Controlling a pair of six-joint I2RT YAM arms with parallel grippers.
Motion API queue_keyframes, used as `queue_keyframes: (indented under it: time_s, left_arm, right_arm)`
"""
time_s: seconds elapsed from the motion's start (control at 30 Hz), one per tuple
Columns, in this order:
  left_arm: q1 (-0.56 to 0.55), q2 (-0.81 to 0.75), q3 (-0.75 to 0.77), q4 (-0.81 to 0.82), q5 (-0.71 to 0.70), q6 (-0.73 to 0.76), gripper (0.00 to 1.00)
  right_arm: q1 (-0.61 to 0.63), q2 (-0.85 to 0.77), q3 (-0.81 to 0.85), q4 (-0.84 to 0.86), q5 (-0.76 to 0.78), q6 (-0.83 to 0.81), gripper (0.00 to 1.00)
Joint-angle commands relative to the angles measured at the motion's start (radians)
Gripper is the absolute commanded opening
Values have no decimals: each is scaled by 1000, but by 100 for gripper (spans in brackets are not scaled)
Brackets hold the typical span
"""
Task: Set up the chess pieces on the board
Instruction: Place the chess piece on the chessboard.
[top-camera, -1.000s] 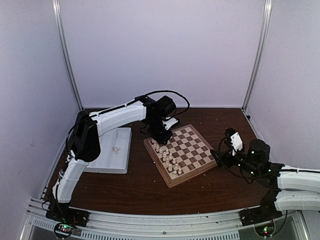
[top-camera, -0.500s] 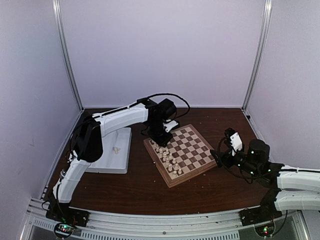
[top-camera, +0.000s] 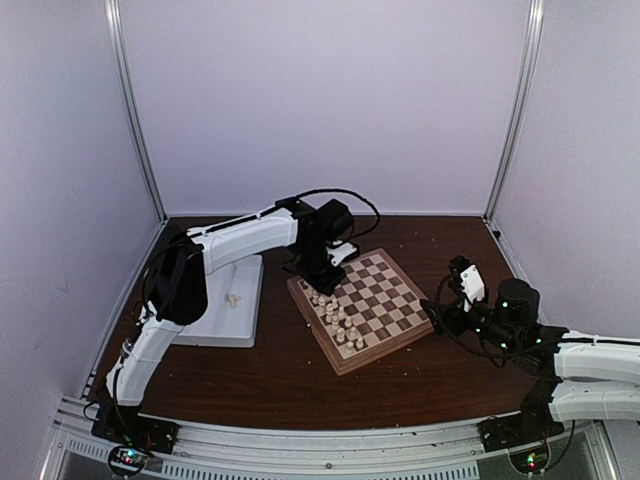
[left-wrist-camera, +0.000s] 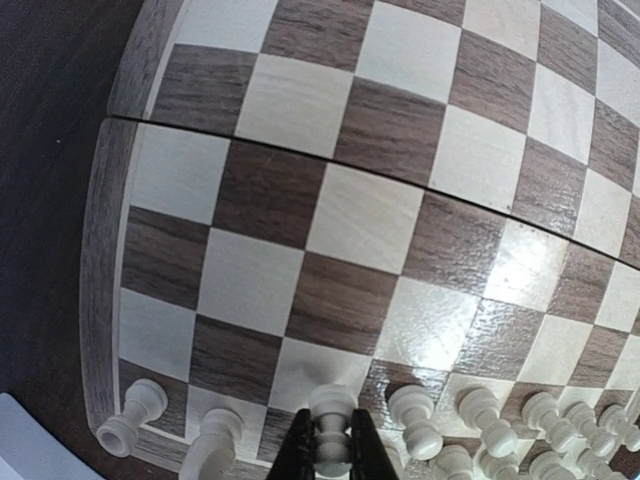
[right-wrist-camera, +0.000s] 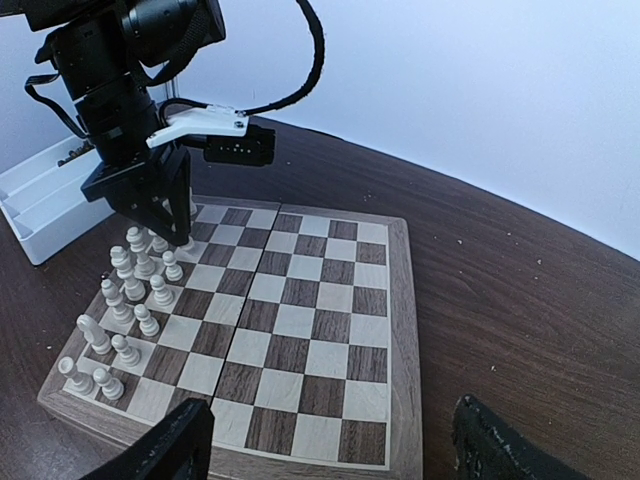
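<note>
Dark brown wooden table (top-camera: 300, 385), pale-walled booth. Left hand (left-wrist-camera: 333, 455) is pinched shut on a cream-white turned pawn (left-wrist-camera: 333, 415) at the edge rows of the thick checkered wooden board (left-wrist-camera: 340, 210). My read: it's mid-placement, joining the other cream pieces (top-camera: 336, 320) lined up there. Next move needs the pawn seated upright in its square, then release and a straight lift (neighbours sit close). Right hand (right-wrist-camera: 330, 408) is spread wide, empty, just beside the board. White compartmented plastic tray (top-camera: 215, 335) left of the board holds two small pale items (top-camera: 233, 299); its other contents are unclear.
</note>
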Motion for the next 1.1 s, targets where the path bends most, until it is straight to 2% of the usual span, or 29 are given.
queue_keyframes:
  time_s: [0.0, 0.2, 1.07]
  left_arm:
    - [7, 11, 35, -5, -8, 14, 8]
    - [7, 11, 46, -6, -4, 12, 13]
    - [9, 31, 54, -12, 3, 12, 14]
  right_arm:
    - [-5, 4, 6, 19, -4, -2, 83]
    - [-6, 9, 9, 17, -4, -3, 83]
    - [-5, 6, 10, 15, -4, -3, 83]
